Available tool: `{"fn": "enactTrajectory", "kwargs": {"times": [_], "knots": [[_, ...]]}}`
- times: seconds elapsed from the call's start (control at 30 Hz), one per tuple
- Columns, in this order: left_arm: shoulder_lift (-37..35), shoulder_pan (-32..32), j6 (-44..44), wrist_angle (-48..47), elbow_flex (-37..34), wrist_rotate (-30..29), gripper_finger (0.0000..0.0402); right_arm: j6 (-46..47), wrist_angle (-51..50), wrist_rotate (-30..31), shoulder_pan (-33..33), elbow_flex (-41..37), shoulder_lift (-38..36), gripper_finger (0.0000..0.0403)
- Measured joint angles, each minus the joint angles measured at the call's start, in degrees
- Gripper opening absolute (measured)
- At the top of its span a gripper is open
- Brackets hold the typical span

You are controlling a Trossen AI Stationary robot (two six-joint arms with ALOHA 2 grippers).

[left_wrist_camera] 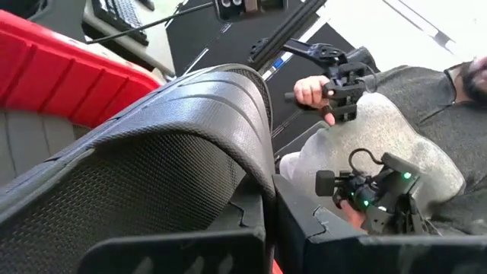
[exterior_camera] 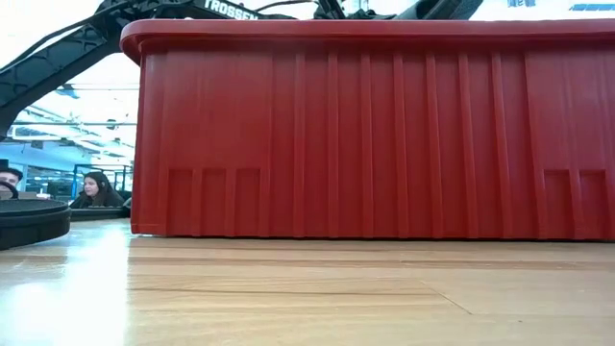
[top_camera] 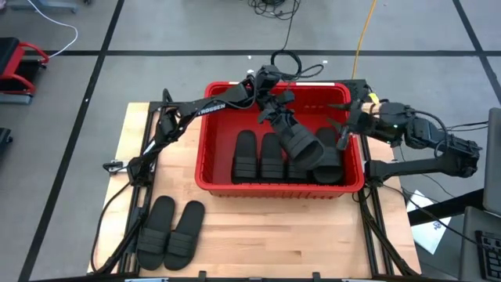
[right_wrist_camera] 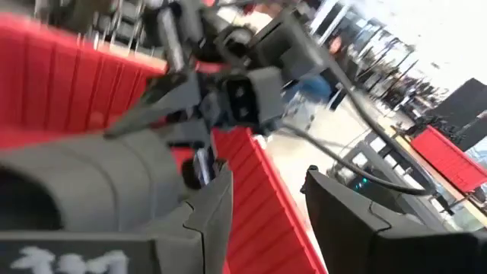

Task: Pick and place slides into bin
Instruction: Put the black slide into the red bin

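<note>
Hovering centre-frame over the big ribbed red plastic bin (top_camera: 205, 168), the left gripper (top_camera: 275, 116) clamps a black rubbery slide (top_camera: 300, 143), right gripper (top_camera: 350, 129) spread nearby, so letting go looks next.

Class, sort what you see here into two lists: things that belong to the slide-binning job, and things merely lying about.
Job: bin; slides in bin; slide in left gripper; two slides on table; right gripper.
Lying about: yellow cable; red stand.
</note>
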Motion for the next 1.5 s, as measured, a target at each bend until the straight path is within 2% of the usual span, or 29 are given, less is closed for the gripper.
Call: {"fn": "enactTrajectory", "kwargs": {"times": [0.27, 0.5, 0.57, 0.67, 0.73, 0.8, 1.07, 1.5], "knots": [[0.0, 2.7, -2.5, -1.4, 0.0, -3.6, 0.0000, -1.4, -13.8, -2.1, 1.2, 10.9, 6.7, 0.0155], [0.0, 4.8, -3.9, -1.7, 0.0, -4.1, 0.0001, -4.0, -21.7, -4.4, 5.6, 14.1, 10.1, 0.0155], [-0.2, 4.9, -4.0, -2.3, 0.0, -4.2, 0.0001, -5.2, -21.7, -3.8, 6.9, 14.1, 11.3, 0.0155], [-0.6, 4.6, -4.0, -2.1, 0.0, -4.4, 0.0001, -7.5, -21.6, 1.0, 8.8, 14.1, 13.2, 0.0155], [-0.7, 4.3, -4.2, -1.7, 0.1, -4.5, 0.0001, -9.6, -22.5, 2.0, 9.5, 14.1, 14.5, 0.0155], [-0.9, 4.1, -4.3, -1.9, 0.1, -4.5, 0.0001, -10.7, -22.8, 2.6, 9.6, 14.1, 16.0, 0.0155], [-2.7, 3.2, -4.3, -1.5, 0.1, -5.2, 0.0001, -12.1, -21.0, 12.1, 9.4, 14.1, 20.6, 0.0155], [-2.9, 1.0, -4.3, -3.1, 1.7, -4.5, 0.0002, -13.4, -17.4, 13.0, 8.7, 12.6, 24.2, 0.0155]]}}
